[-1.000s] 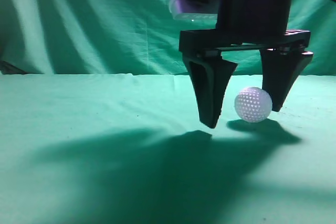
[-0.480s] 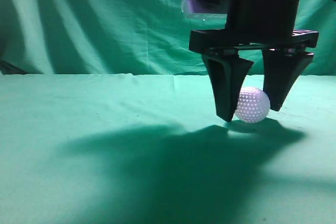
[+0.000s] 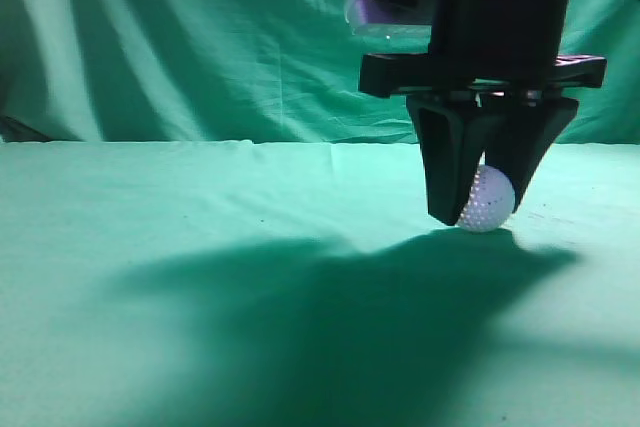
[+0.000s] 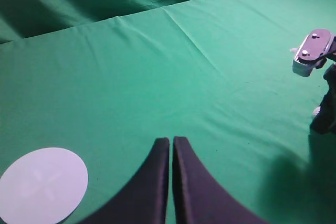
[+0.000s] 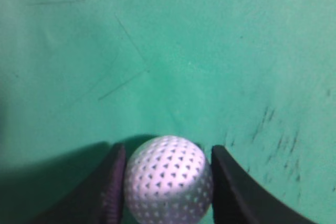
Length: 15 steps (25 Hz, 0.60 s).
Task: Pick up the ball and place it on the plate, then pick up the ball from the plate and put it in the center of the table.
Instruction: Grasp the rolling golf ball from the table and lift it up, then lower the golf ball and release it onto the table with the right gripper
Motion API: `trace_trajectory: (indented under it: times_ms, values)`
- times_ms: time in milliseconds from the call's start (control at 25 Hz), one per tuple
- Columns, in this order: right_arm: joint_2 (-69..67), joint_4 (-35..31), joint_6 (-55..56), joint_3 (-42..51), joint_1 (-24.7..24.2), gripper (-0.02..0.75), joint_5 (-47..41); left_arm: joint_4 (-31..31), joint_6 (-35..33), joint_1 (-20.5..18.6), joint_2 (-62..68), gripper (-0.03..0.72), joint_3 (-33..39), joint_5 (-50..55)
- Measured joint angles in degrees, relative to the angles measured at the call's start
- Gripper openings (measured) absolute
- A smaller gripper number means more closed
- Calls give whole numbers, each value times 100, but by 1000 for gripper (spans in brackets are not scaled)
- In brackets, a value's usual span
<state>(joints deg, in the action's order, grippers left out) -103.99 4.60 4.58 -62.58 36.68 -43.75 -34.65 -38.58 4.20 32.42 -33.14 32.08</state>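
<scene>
The white dimpled ball point(image 3: 492, 203) rests on the light green table point(image 3: 200, 247) at the right. My right gripper point(image 3: 478, 212) stands upright over it with a black finger pressed against each side. In the right wrist view the ball point(image 5: 168, 182) fills the gap between the two fingers of the right gripper point(image 5: 168, 150). My left gripper point(image 4: 171, 140) is shut and empty, above the cloth. The round white plate point(image 4: 42, 184) lies flat to its lower left and is empty.
A darker green folded curtain point(image 3: 200, 37) hangs behind the table. The right arm's wrist camera point(image 4: 313, 51) shows at the right edge of the left wrist view. The arm casts a wide shadow point(image 3: 320, 307) across the cloth.
The right gripper's fingers have closed inward from a wide span until both touch the ball. The ball has stayed in place on the cloth.
</scene>
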Motion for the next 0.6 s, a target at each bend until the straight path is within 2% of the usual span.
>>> trace_trajectory:
  times_ms: [240,600]
  values:
    - [-48,0,0,-798,0,317,-463,0,0,0,0,0,0,0]
    - [-362,0,-200,-2387,0,317,-500,0,0,0,-23,0,0,52]
